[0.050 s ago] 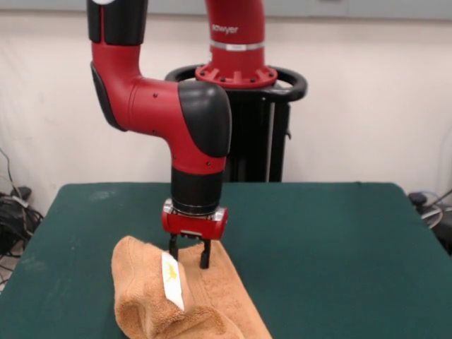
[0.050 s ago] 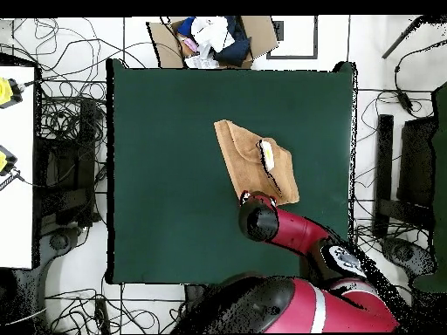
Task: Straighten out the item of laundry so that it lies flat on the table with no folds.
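The item of laundry [image 1: 201,300] is an orange-tan towel lying rumpled at the front left of the green table [image 1: 325,240]. Its left side is rolled into a thick fold, with a white label [image 1: 171,281] showing on top. My gripper [image 1: 189,260] points straight down at the towel's far edge, open, its two black fingertips [image 1: 205,260] resting on the cloth. In the overhead view the towel [image 2: 249,157] lies right of the table's [image 2: 166,174] middle, label [image 2: 268,154] up. There the arm's wrist [image 2: 258,218] covers the gripper and the towel's near corner.
A cardboard box of clothes [image 2: 214,39] stands beyond the table's far edge in the overhead view. Cables [image 2: 70,122] cover the floor on both sides. A white bench [image 2: 16,166] stands at the left. The towel's front end runs off the bottom of the front view.
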`<state>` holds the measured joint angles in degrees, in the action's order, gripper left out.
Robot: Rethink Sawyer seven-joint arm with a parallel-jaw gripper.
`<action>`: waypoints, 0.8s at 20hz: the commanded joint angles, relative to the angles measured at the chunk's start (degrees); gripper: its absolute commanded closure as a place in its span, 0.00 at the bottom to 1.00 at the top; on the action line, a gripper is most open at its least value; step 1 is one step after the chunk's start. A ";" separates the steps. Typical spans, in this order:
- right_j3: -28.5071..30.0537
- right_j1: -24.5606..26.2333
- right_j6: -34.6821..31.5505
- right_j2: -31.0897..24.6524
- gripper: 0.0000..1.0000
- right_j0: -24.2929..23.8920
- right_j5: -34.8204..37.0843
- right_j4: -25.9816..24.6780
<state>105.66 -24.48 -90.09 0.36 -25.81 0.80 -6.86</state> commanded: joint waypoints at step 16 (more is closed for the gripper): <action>-6.12 19.60 -12.95 -9.73 1.00 1.38 -4.17 4.48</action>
<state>105.66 -24.48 -90.09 0.37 -25.77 0.79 -6.86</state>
